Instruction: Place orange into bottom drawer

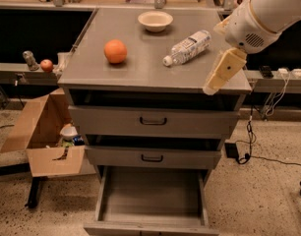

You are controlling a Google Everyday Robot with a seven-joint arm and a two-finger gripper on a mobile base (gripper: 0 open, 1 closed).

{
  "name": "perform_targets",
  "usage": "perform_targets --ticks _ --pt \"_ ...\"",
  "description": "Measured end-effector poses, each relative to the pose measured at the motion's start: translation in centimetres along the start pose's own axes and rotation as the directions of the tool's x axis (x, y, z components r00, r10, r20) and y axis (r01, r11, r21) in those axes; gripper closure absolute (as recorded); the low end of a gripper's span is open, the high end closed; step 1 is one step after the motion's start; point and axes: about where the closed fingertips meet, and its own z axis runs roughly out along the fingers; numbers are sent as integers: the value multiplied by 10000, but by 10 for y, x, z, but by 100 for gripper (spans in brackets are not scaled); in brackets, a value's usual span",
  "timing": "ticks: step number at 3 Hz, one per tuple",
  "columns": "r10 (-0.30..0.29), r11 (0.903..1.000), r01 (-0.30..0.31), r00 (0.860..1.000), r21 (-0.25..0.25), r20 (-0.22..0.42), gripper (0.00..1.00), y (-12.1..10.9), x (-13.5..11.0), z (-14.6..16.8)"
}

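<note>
On the cabinet top [145,73] lies the orange [115,51], near a bowl [155,20]; bottom drawer [151,196] pulled out; gripper [221,73] over the right edge, open and empty.

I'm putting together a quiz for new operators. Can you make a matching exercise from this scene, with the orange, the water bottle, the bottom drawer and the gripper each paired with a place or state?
Things:
1. orange
2. water bottle
3. bottom drawer
4. gripper

Places or states:
A. pulled open
B. at the front right corner of the cabinet top
C. lying on its side
D. sitting on the left part of the cabinet top

Pairs: 1-D, 2-C, 3-A, 4-B
</note>
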Motion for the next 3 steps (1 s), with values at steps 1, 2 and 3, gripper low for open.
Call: perform_targets --ticks 1,2,3 --pt "44 9997 -53 9994 254 352 0 -21 -1 17" --pt "560 9963 -625 9928 588 1063 0 -57 -7 43" --pt "1082 9906 -1235 9708 594 2143 0 -89 -20 69"
